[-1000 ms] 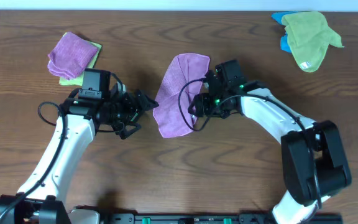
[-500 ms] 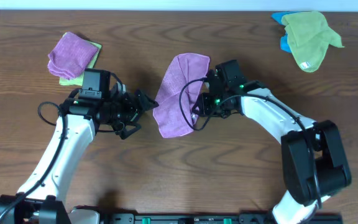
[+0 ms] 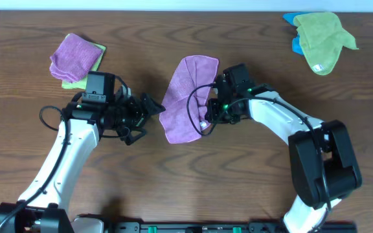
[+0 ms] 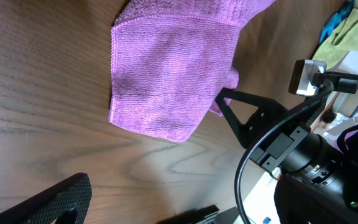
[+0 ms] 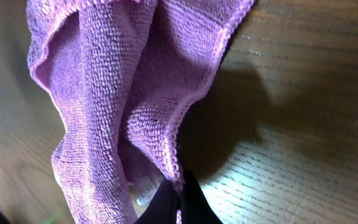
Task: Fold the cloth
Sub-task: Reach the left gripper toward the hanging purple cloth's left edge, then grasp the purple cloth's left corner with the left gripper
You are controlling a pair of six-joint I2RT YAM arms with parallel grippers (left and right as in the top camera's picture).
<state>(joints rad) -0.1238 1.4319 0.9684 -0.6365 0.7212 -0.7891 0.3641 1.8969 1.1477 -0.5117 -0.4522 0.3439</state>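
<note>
A purple cloth (image 3: 185, 97) lies loosely folded in the middle of the table, and it also fills the top of the left wrist view (image 4: 166, 74). My right gripper (image 3: 204, 120) is at the cloth's right edge, shut on the hem. In the right wrist view the dark jaws (image 5: 178, 194) pinch that hem, and the cloth (image 5: 104, 106) bunches up from them. My left gripper (image 3: 149, 116) stands open just left of the cloth, apart from it, with nothing between its fingers. Both left fingers show at the lower edge.
A purple cloth on a yellow-green one (image 3: 76, 59) lies at the back left. A green cloth over a blue one (image 3: 320, 35) sits at the back right corner. The right arm's cable (image 3: 192, 110) loops over the purple cloth.
My right gripper has closed onto the cloth's right hem. The left arm has not moved and the cloth lies as before.
</note>
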